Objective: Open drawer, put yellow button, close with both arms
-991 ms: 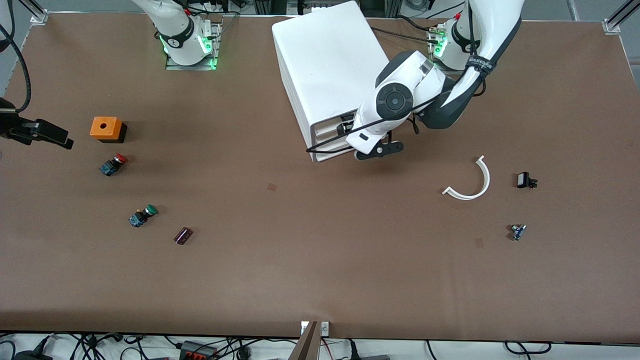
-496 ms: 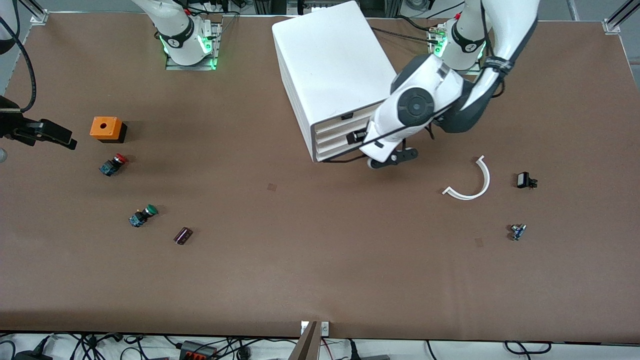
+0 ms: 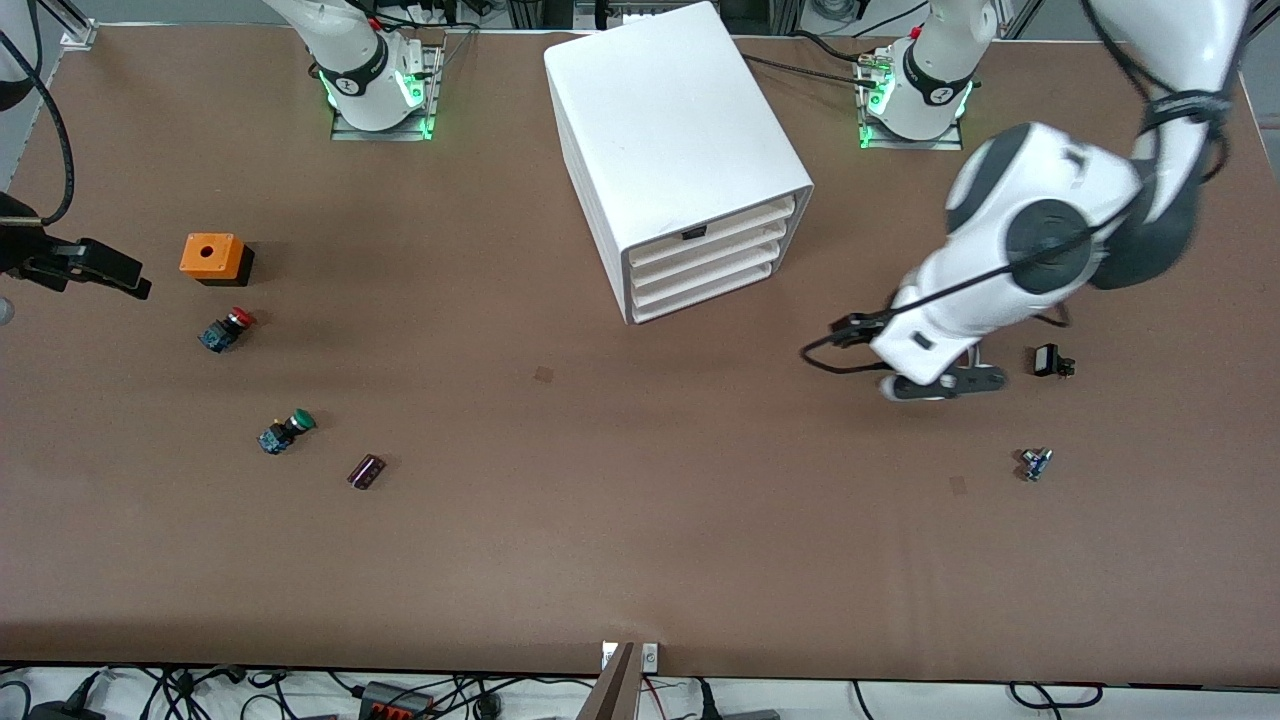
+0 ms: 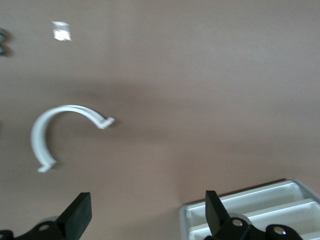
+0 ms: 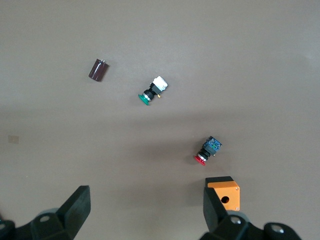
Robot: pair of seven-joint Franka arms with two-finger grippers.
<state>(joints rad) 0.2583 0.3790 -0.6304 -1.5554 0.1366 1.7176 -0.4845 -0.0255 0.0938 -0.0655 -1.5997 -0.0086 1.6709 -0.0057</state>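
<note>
Your drawer [image 3: 712, 226] sits flush in the white cabinet [image 3: 660, 110], while the left gripper [image 4: 145, 215] hangs spread over bare table and the right gripper [image 5: 145, 210], also spread, waits.

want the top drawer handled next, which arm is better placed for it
Left. The left gripper hangs with open fingers near the cabinet's front; the right gripper is by the orange box at the right arm's end, far from the drawer.
</note>
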